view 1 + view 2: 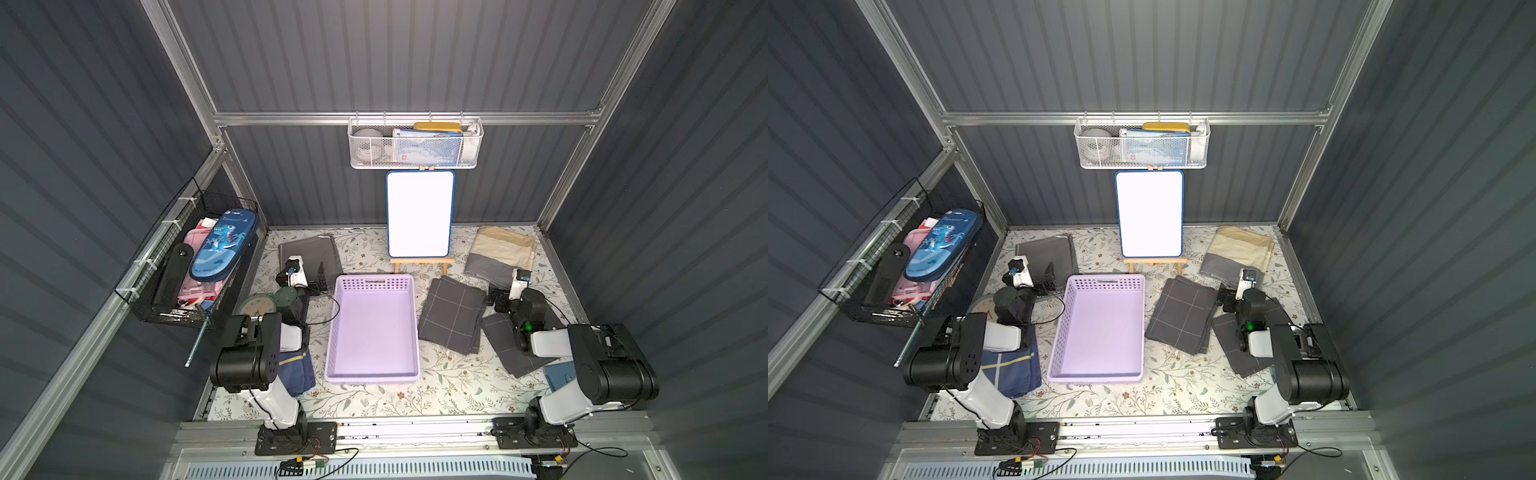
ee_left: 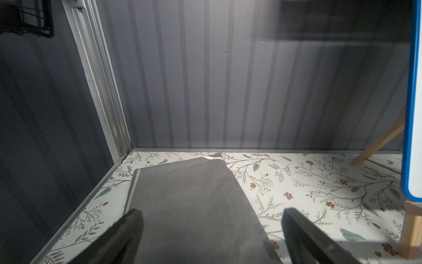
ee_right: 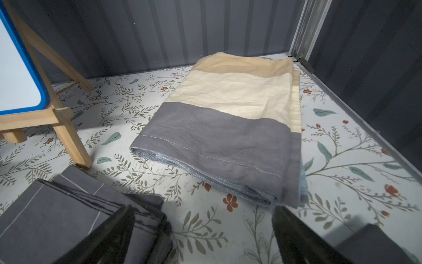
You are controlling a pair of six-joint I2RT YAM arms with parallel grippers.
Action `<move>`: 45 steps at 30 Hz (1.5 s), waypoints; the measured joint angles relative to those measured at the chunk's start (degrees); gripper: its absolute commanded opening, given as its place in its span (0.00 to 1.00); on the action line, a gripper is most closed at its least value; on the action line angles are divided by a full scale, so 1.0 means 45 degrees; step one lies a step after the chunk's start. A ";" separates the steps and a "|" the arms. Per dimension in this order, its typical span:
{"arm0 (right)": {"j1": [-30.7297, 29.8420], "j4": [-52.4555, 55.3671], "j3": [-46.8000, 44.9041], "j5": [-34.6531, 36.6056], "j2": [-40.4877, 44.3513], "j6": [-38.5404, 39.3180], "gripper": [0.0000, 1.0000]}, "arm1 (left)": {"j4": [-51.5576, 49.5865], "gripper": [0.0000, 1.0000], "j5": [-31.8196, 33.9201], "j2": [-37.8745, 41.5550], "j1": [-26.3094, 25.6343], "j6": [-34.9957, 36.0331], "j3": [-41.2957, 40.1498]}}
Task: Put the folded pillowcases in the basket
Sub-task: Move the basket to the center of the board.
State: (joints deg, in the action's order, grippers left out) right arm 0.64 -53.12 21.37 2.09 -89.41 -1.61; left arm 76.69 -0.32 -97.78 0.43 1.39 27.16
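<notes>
The pale lilac basket (image 1: 374, 332) (image 1: 1100, 328) stands empty mid-table. Several folded pillowcases lie around it. A plain grey one (image 1: 309, 249) (image 2: 194, 201) is back left, and my left gripper (image 1: 318, 277) (image 2: 211, 212) hovers open over its near end. A grey checked one (image 1: 451, 316) (image 3: 45, 217) lies right of the basket. A beige and grey one (image 1: 500, 253) (image 3: 228, 114) is back right. My right gripper (image 1: 496, 297) (image 3: 202, 209) is open above bare table between those two, holding nothing.
A whiteboard on a wooden easel (image 1: 419, 214) stands behind the basket. Another grey cloth (image 1: 505, 345) lies under my right arm, a navy one (image 1: 297, 372) and a green clock (image 1: 257, 305) under my left. A white mesh basket (image 1: 415, 143) and a black wire basket (image 1: 191, 266) hang on the walls.
</notes>
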 measured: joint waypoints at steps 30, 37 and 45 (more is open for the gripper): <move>0.0000 -0.0005 0.0000 0.0010 0.0000 -0.0019 0.99 | 0.0248 0.99 0.0287 0.0000 -0.0185 0.0010 -0.0117; -0.0612 0.4080 0.1651 -0.0325 0.2225 0.0670 0.99 | -0.1880 1.00 0.1700 0.1166 -0.1282 0.0505 0.0568; -0.2943 0.9777 0.6013 0.0680 0.4153 -0.1496 0.99 | -0.6849 0.99 0.4095 0.4182 -0.5440 0.0928 0.4697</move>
State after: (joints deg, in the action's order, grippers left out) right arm -12.60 -9.13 48.42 5.15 -70.72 -8.34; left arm 45.87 18.11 -78.96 -24.05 5.56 48.29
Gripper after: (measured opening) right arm 0.989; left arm 0.995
